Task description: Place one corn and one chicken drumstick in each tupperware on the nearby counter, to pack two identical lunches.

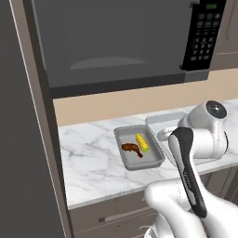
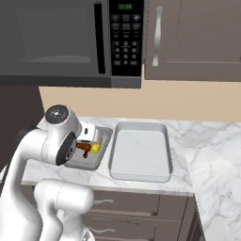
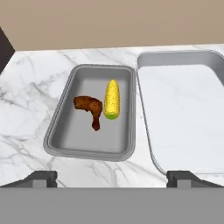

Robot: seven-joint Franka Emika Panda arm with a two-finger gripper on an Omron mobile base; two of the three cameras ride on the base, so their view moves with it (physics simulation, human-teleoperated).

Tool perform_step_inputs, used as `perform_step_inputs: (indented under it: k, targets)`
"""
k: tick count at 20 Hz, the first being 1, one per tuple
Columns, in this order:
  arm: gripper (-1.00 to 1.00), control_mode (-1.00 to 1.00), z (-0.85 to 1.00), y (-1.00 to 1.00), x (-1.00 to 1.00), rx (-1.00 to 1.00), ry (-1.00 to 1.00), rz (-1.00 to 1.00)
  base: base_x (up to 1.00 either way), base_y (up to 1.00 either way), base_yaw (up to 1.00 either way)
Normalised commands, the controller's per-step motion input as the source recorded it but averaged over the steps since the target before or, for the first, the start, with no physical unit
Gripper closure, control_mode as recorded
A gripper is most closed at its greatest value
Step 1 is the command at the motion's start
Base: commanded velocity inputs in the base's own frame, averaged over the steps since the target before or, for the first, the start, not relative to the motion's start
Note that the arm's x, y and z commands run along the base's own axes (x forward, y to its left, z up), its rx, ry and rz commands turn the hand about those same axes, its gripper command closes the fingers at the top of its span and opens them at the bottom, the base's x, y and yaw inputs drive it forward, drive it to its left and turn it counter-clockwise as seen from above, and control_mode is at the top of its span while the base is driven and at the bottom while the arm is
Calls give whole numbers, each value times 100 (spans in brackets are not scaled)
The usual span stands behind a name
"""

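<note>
The arm hides part of the larger tupperware (image 1: 160,122) – the microwave (image 2: 56,42) clock digits are readable in the right base view – and the pincer (image 3: 112,180) stands wide, holding nothing.

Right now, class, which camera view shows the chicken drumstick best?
The hand view: the chicken drumstick lies unobstructed in the smaller tray, beside the corn. The left base view shows it smaller but clear; in the right base view the arm partly hides it.

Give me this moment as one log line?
gripper: open, above counter | small tupperware: drumstick + corn | large tupperware: nothing inside
</note>
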Motion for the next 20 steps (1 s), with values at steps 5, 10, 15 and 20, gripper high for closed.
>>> perform_step_inputs:
  k: [5,10,15,20]
  targets:
    - [-100,-100,11,-1,-98,0,-4,0,0,0,0]
    - [-100,-100,-3,0,-46,0,-2,0,0,0,0]
    - [-100,100,-23,0,0,0,-1,0,0,0,0]
    - [-100,100,0,0,0,0,0,0,-53,0,1]
